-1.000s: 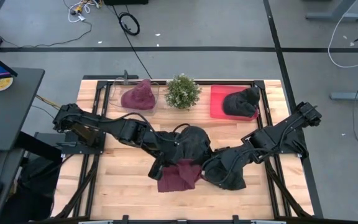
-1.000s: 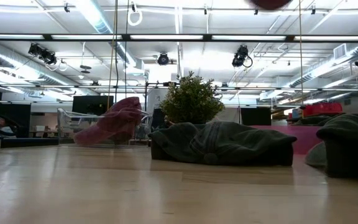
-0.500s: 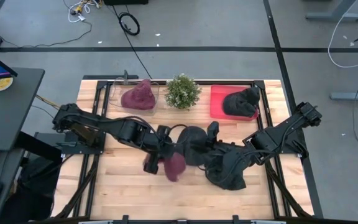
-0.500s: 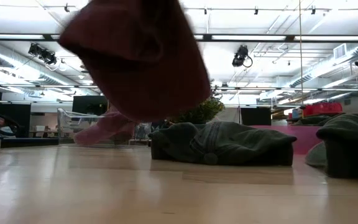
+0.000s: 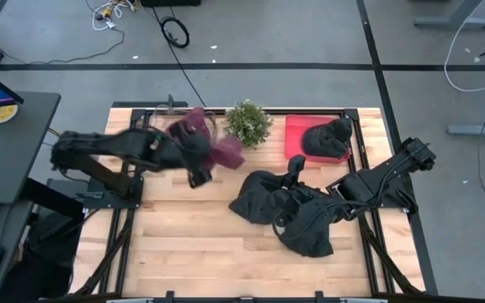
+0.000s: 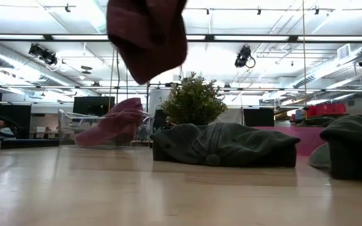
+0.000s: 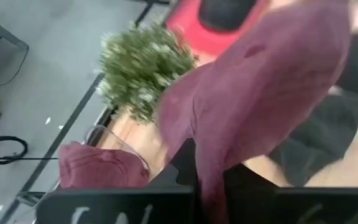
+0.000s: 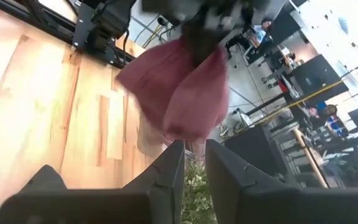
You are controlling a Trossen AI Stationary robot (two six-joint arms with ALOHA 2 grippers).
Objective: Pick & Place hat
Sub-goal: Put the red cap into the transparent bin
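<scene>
The maroon hat (image 5: 226,151) is hanging in the air, clamped in the left gripper (image 5: 202,162), just beside the clear bin (image 5: 157,126) and the plant (image 5: 248,124). Half a second ago it was dangling lower over the middle of the table (image 5: 175,236), next to the dark hats; now the left arm is swinging it back toward the bin, where another maroon hat (image 5: 188,128) is lying. The right gripper (image 5: 293,178) is hovering over the dark hat pile (image 5: 268,200), its fingers close together with a narrow gap and nothing between them. Another dark hat (image 5: 327,137) is sitting in the red tray (image 5: 296,128).
</scene>
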